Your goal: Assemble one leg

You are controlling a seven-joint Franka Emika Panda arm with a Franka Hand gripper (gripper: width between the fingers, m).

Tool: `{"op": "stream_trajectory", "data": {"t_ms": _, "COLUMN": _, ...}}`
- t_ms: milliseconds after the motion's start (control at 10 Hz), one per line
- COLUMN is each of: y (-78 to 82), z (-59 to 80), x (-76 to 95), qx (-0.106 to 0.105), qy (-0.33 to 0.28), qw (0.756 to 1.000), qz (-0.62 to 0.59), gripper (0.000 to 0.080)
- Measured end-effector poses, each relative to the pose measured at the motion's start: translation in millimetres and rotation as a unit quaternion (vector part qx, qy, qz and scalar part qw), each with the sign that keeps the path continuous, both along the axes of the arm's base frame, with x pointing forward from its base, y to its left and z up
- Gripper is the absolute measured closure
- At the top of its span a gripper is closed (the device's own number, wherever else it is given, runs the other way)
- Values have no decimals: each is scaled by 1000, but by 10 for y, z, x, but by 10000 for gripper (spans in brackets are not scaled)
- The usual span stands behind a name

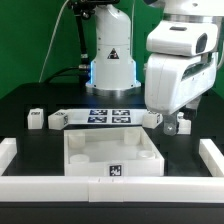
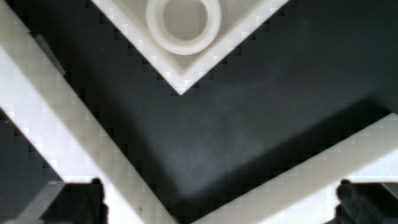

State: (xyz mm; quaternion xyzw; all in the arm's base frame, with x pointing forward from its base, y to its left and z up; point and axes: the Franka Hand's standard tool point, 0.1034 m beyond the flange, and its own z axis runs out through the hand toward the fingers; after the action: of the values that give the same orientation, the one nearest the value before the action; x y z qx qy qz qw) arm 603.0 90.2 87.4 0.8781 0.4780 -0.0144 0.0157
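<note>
With the clock centred on the bare patch of dark tabletop [image 2: 231, 135], a corner of a white tray-like part [image 2: 178, 62] is seen at twelve o'clock, its tip turned toward the centre. A round socket [image 2: 185, 18] is set into that corner, farther out along the same line. A white strip [image 2: 50, 105] is laid slantwise across the tabletop from about ten o'clock to seven o'clock. The two dark jaws are seen at about seven and five o'clock, spread wide apart with nothing caught between them.
</note>
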Motion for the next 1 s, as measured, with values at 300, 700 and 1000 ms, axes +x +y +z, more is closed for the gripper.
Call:
{"op": "stream_trajectory", "data": {"t_ms": 300, "y": 2, "z": 0, "x": 0, "qx": 0, "qy": 0, "qw": 1000, "qz": 0, "gripper": 150}}
{"op": "stream_trajectory", "data": {"t_ms": 700, "y": -4, "z": -10, "x": -11, "qx": 0, "qy": 1, "qw": 1000, "qz": 0, "gripper": 150}}
{"op": "stream_trajectory", "data": {"t_ms": 1000, "y": -217, "z": -143, "x": -255, "qx": 3, "qy": 20, "qw": 991, "qz": 135, "gripper": 150}}
